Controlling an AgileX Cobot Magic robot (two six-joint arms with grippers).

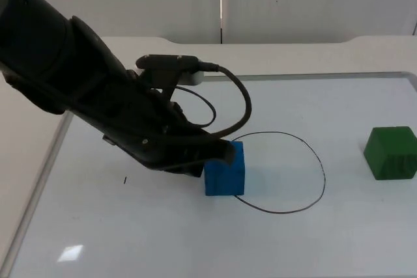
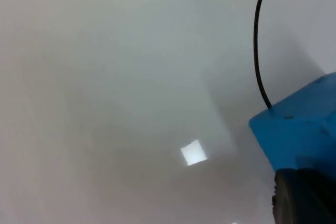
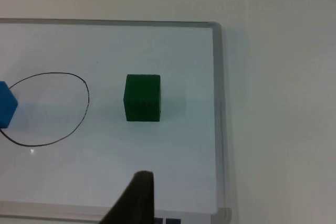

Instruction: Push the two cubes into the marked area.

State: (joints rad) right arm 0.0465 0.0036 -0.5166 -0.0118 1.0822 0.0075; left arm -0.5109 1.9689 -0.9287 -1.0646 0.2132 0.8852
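The task looks about a quarter done. In the top view, the left gripper (image 1: 218,154) sits just left of centre, pressed against the left side of the blue cube (image 1: 225,170); whether its fingers are wide or narrow cannot be told. The blue cube stands on the left edge of the ring (image 1: 324,180) drawn on the whiteboard (image 1: 163,239), straddling the line and not yet fully inside. The green cube (image 1: 391,153) stands at the right edge of the frame, well apart from the ring and untouched. The right gripper (image 3: 137,195) waits above the board's near edge, short of the green cube (image 3: 142,98); its opening cannot be judged either. Left to do: finish the blue push, then the whole green one.
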